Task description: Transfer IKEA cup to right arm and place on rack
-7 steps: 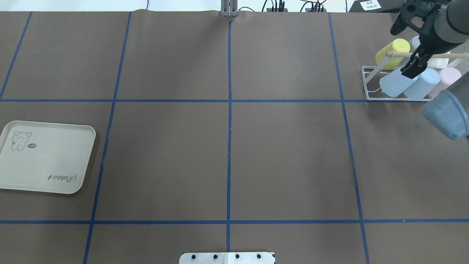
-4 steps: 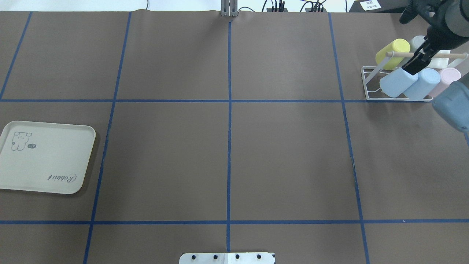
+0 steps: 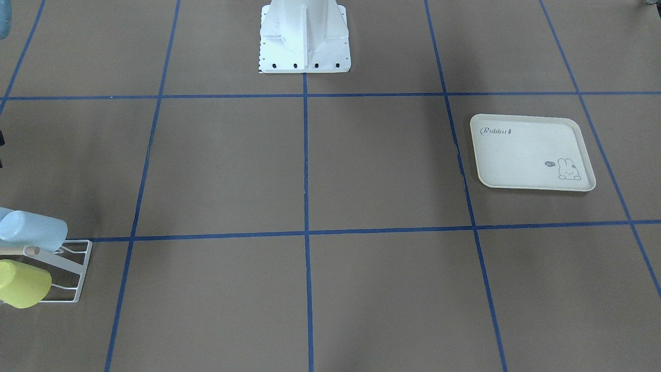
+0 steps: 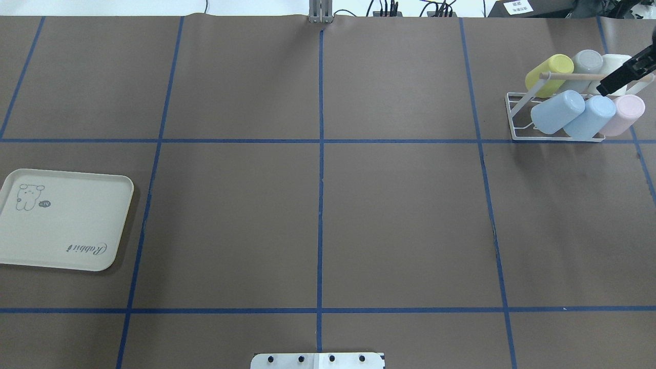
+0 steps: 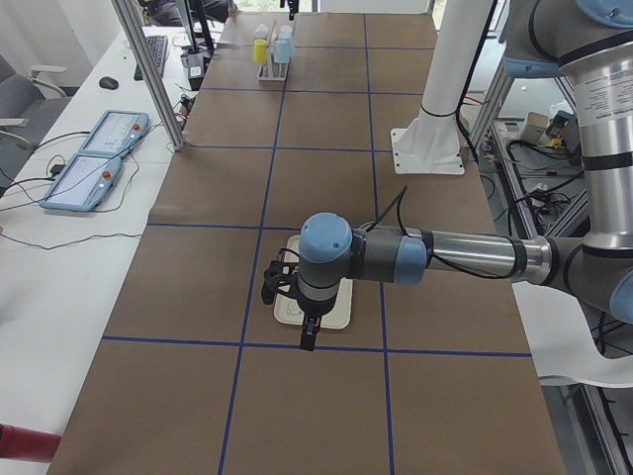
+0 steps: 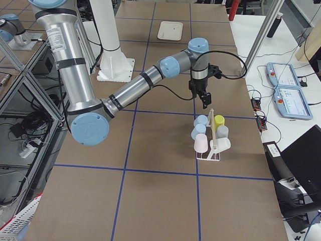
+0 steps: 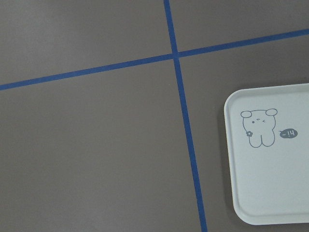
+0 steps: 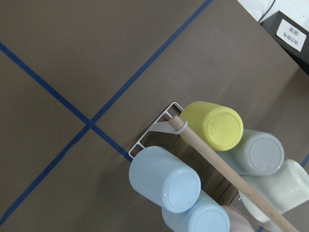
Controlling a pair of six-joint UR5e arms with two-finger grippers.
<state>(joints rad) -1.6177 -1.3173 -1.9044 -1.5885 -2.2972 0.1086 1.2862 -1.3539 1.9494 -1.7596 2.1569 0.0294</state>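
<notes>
Several IKEA cups lie tipped on the white wire rack at the far right: two light blue, a pink, a yellow, a grey and a white one. The right wrist view looks down on the rack, its wooden dowel and the near light blue cup. My right gripper hangs above the rack's right end with no cup in it; I cannot tell whether it is open or shut. My left gripper hovers over the tray, holding no cup; its state is unclear.
The cream rabbit-print tray lies at the table's left side and holds nothing; the left wrist camera sees its corner. Blue tape lines grid the brown table. The robot's white base stands at the near edge.
My right arm has pulled up and to the right, away from the light blue cups. Its blue elbow has left the overhead view. The cups stayed on the rack.
</notes>
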